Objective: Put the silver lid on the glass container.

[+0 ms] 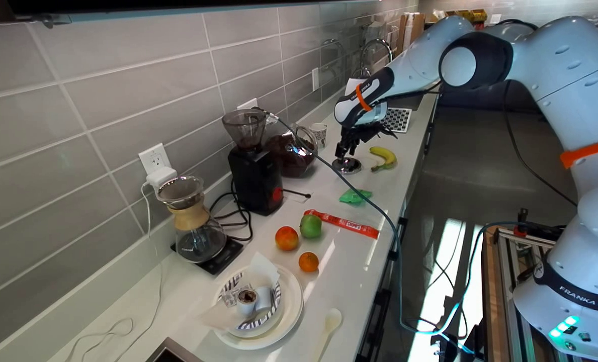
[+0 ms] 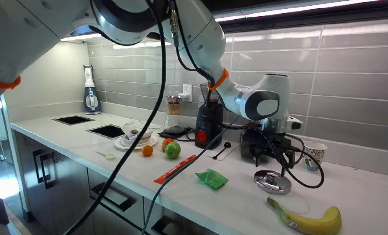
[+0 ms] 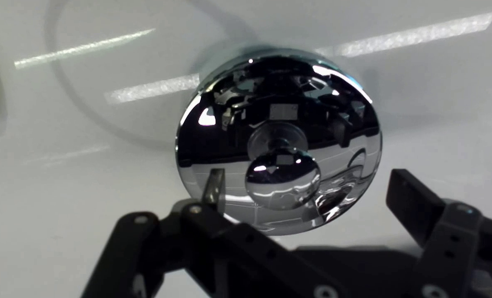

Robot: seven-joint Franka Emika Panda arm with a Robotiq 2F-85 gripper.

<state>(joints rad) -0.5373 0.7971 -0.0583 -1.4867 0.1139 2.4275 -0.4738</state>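
writing: FRANKA EMIKA on the arm base (image 1: 578,305); red packet (image 1: 343,224), well apart from the pincer (image 3: 306,184), white lettering illegible | silver lid (image 3: 278,141): round, mirror-bright, ball knob (image 3: 283,180), lying on the surface (image 2: 360,189) below the pincer | pincer: jaws apart, knob between them in wrist view | glass container (image 1: 288,155): rounded, dark inside, near the pincer, toward the tiled wall (image 1: 248,55)

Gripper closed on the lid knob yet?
No: in the wrist view, the gripper is open, with gaps between its fingers and the knob on the silver lid.
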